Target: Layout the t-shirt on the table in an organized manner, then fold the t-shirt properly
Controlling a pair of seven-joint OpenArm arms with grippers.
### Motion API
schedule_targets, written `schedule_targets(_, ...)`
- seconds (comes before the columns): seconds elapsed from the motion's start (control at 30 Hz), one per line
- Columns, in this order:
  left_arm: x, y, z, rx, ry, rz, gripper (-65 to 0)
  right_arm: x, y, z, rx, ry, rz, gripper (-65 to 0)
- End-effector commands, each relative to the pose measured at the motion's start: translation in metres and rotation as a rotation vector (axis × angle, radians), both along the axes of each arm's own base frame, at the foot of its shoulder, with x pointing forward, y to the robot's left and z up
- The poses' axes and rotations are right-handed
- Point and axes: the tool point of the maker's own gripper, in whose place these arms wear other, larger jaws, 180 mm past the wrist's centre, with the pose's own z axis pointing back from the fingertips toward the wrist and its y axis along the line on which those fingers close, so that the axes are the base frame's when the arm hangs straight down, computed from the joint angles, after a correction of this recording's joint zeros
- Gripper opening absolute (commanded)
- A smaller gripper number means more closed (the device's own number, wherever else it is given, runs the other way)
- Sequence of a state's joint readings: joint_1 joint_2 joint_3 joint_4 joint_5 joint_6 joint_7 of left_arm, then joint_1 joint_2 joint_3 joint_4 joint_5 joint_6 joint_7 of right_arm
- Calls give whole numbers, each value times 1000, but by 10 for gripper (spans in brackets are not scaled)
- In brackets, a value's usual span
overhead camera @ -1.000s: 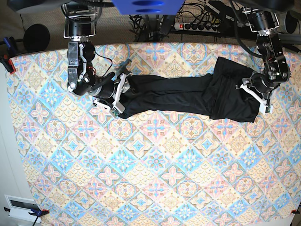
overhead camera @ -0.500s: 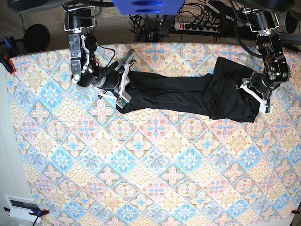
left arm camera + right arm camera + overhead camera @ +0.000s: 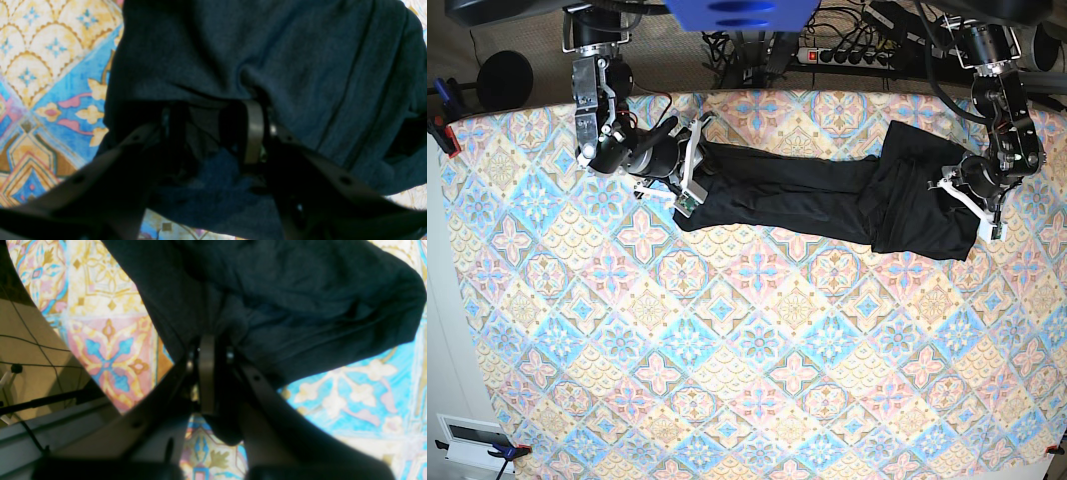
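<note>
Black soft t-shirt (image 3: pixel 827 195) on patterned bench (image 3: pixel 757 380): right claw (image 3: pixel 208 351) had clamped its left end and lifted farther; left claw (image 3: pixel 213 133) stood part open over the right end.

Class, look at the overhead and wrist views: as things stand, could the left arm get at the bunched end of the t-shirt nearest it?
Probably yes. The left gripper already sits at that bunched end of the t-shirt, with fabric beneath its jaws in the wrist view, and nothing else on the table blocks it.
</note>
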State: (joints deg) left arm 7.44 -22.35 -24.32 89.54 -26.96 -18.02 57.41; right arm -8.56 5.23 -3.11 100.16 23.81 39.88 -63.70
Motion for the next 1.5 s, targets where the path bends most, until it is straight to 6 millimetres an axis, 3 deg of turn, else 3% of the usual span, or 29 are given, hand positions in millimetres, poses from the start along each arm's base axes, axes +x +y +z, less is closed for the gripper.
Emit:
schedule_targets(0.0,10,6,13,14,-49,1,-418,6,1,7,13,-27,1,-640)
schedule_targets(0.1,10,6,13,14,-49,1,-418,7,-1,8,11,-29,-4,-616)
schedule_targets(0.37,11,5,13,9,-51,1,-418,9,-1,26,23,-89,-11,-457)
schedule_targets(0.63,27,-5,27,-59,-112,3,-418,30,-42,38,-8,-140,-140,-405)
schedule_targets(0.77,30,-12,31,-110,-135,1,-418,30,-66,25,-24,-97,-216,-405)
schedule_targets(0.97,33,-20,36,-171,-159,0,-418,16,-80,-12,-17,34,-279,-402)
schedule_targets(1.07,34,-22,38,-186,-166,1,-418,20,-80,-17,-6,53,-287,-402)
schedule_targets(1.27,38,-22,41,-186,-176,1,-418,31,-61,-29,131,130,-317,-402)
schedule_targets(1.47,39,-22,42,-186,-179,1,-418,25,-42,-42,241,218,-336,-402)
